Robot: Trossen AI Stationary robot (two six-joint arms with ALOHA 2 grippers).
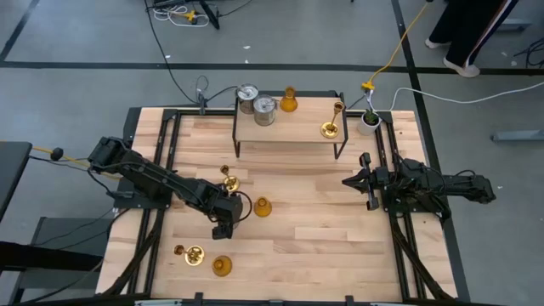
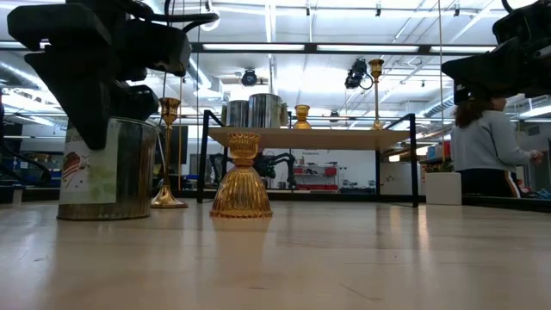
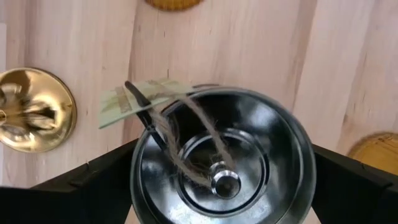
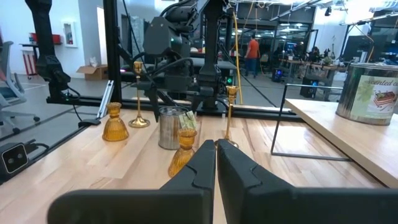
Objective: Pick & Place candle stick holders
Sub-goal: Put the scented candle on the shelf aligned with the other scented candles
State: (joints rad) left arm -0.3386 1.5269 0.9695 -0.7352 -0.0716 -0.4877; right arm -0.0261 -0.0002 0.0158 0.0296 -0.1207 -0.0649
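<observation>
Wooden table [image 1: 314, 221], left hand [image 1: 223, 228] open around silvery holder [image 3: 217, 168].

No readable text, only blurred label [image 2: 89, 172] print.

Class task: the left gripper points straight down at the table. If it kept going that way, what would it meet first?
The left gripper would probably meet the silvery cylinder holder directly beneath it, its open fingers passing either side of the rim. How far above the rim they are is unclear.
</observation>
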